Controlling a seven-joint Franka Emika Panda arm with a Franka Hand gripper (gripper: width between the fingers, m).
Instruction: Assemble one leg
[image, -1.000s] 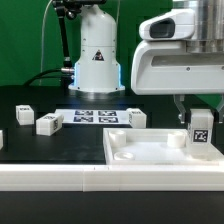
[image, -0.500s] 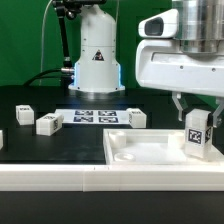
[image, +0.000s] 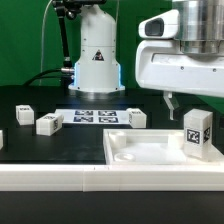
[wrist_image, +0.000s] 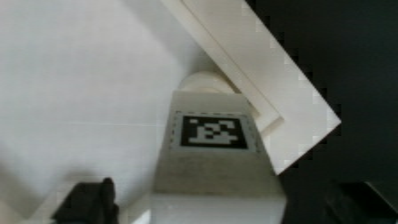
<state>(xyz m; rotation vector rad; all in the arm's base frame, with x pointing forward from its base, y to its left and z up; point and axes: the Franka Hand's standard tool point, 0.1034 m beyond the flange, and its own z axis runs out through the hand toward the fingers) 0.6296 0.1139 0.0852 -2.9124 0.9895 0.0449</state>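
A leg (image: 198, 133), a small white block with a square tag on its face, stands upright in the corner of the white panel (image: 145, 152) at the exterior view's right. My gripper (image: 195, 105) is above it, open, with one finger (image: 170, 104) clear of the leg and to its upper left. In the wrist view the leg (wrist_image: 217, 130) lies between my gripper's (wrist_image: 222, 205) two dark fingers (wrist_image: 89, 200), with a gap on each side. The panel's edge (wrist_image: 267, 70) runs beside it.
Three more legs (image: 24, 114) (image: 48, 123) (image: 134, 118) lie on the black table behind the panel, and part of another shows at the left edge (image: 1, 140). The marker board (image: 95, 116) lies among them. The arm's base (image: 97, 55) stands behind.
My gripper has opened. The leg stays standing on the panel's corner, slightly turned.
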